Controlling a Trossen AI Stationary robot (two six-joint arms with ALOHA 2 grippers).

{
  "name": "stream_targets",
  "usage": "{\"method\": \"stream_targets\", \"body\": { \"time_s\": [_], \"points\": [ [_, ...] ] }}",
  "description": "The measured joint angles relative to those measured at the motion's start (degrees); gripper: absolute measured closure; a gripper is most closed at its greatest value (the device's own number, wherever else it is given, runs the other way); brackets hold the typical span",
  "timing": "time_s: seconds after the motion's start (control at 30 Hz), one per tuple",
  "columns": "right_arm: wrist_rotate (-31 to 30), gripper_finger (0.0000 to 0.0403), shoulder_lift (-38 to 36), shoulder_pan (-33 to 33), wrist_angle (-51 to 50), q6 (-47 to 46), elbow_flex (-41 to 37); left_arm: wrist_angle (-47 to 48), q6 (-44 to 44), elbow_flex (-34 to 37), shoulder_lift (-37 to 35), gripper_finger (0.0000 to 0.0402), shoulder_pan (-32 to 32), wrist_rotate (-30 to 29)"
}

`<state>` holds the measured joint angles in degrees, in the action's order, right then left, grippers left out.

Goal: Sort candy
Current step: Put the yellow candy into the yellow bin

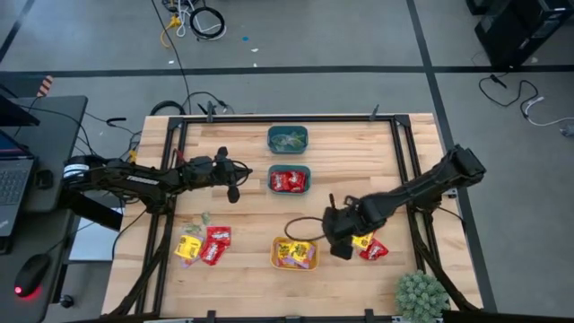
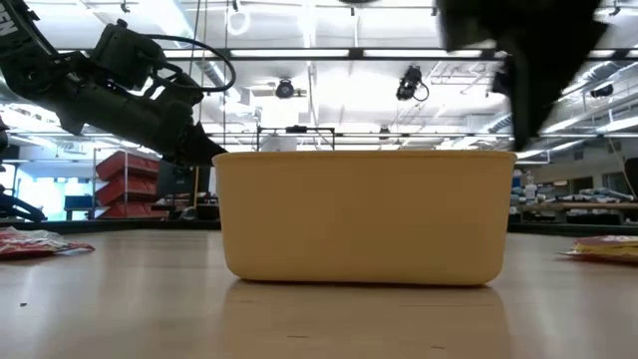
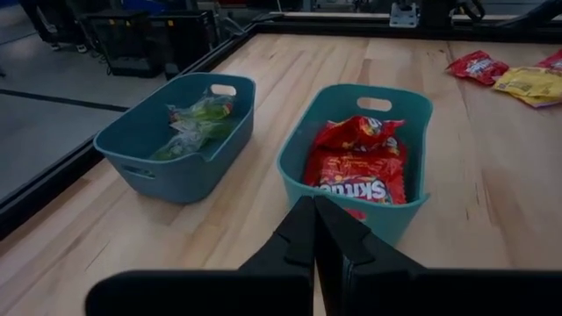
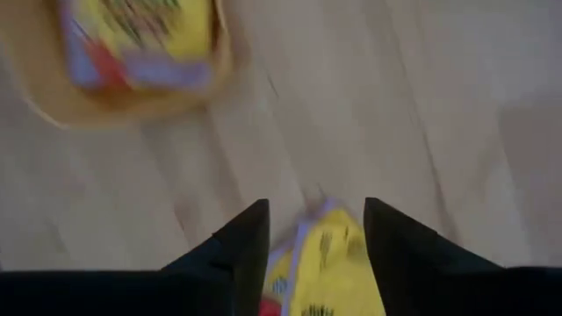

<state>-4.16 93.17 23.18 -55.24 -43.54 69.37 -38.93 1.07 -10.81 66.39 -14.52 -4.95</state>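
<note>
Candy, high view: yellow packets fill the orange bin (image 1: 295,255) just beside the right hand (image 1: 342,244), and a yellow packet (image 1: 362,240) and a red packet (image 1: 375,251) lie on the tabletop (image 1: 251,215) at its far side. Left hand (image 1: 233,190) hovers near the red-filled teal bin (image 1: 290,179). Low view: orange bin wall fills the middle. Left wrist view: left hand (image 3: 313,230) clenched, empty, red packets ahead. Right wrist view: right hand (image 4: 316,233) released, fingers (image 4: 250,237) spread astride a yellow packet (image 4: 329,263).
</note>
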Motion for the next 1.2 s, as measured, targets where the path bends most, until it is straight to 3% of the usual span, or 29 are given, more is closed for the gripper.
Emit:
{"method": "stream_targets", "body": {
  "time_s": [0.3, 0.53, 0.77, 0.9, 1.07, 1.2],
  "points": [
    [1.11, 0.0220, 0.46, 4.31, 3.90, -10.28, -10.64, -0.07, -0.64, 0.00, 0.00, 0.0398, 0.00, 0.00],
    [1.66, 0.0241, 0.45, 4.55, 14.39, -11.94, -16.27, 0.02, -1.00, 0.00, 0.00, 0.0398, 0.00, 0.01],
    [0.96, 0.0252, 0.44, 4.50, 15.24, -13.34, -19.26, 0.69, -1.28, 0.00, 0.00, 0.0398, 0.00, 0.01],
    [0.78, 0.0284, 0.44, 4.44, 15.44, -12.49, -20.21, 0.93, -1.30, 0.00, 0.00, 0.0398, 0.00, 0.00],
    [-0.74, 0.0381, 0.44, 4.44, 12.56, -11.71, -19.72, 1.00, -1.32, 0.00, 0.00, 0.0398, 0.00, 0.00],
    [-1.25, 0.0391, 0.44, 4.12, 8.37, -10.32, -17.40, 1.06, -1.34, 0.00, 0.00, 0.0398, 0.00, 0.00]
  ]
}}
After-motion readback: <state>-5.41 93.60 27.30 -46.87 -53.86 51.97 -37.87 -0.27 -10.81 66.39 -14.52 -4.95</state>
